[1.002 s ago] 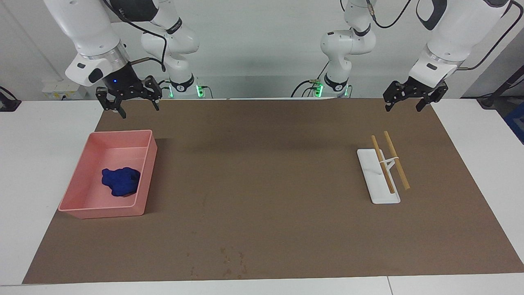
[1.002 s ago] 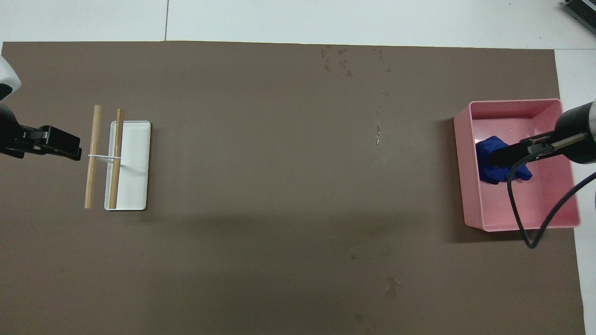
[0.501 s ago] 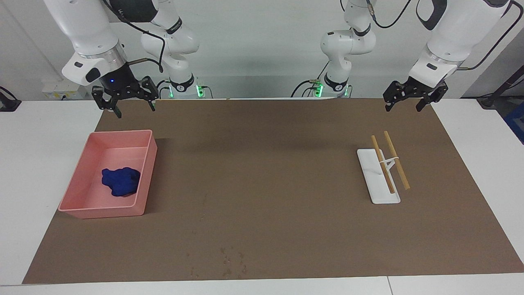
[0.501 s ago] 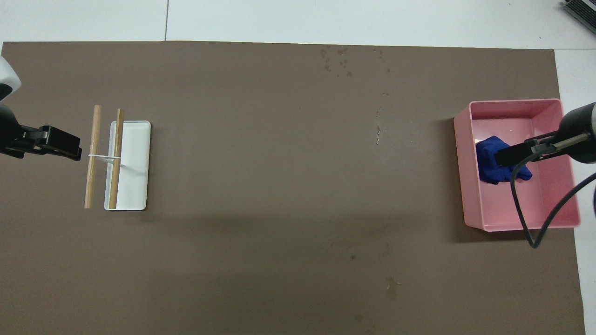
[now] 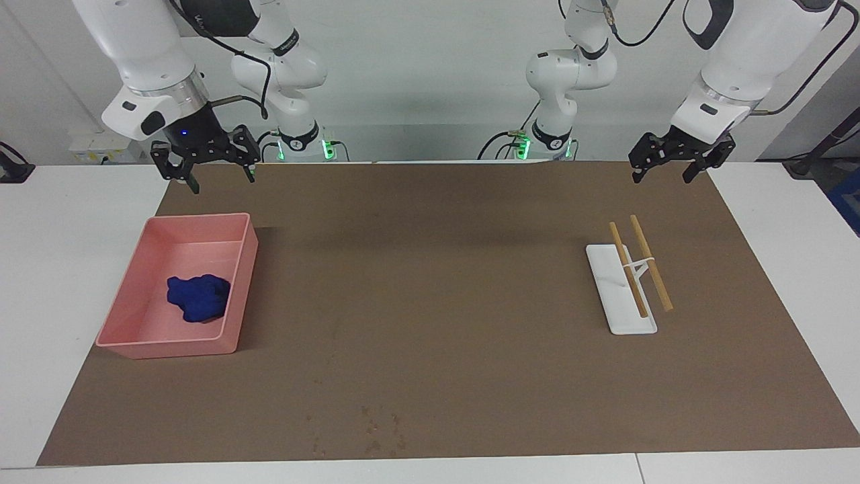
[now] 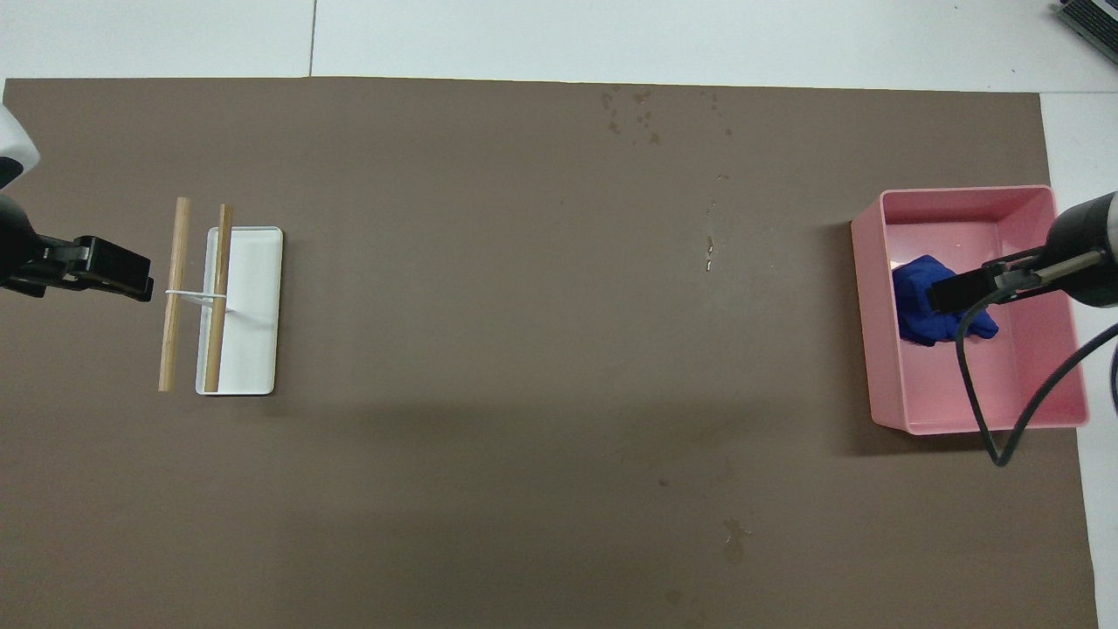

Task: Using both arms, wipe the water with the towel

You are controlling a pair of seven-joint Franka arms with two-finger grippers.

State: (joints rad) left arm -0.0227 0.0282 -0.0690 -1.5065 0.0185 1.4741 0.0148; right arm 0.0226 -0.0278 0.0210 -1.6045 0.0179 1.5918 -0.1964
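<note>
Inside the pink tray (image 5: 243, 269), the towel (image 5: 198, 298) lies bunched, axis unclear; both grippers spread.

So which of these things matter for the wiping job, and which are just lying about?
Job:
- towel, in the pink tray
- water drops on the mat
- right pincer, open, above the tray
- left pincer, open, waiting

Lying about:
- white stand
- two wooden sticks
</note>
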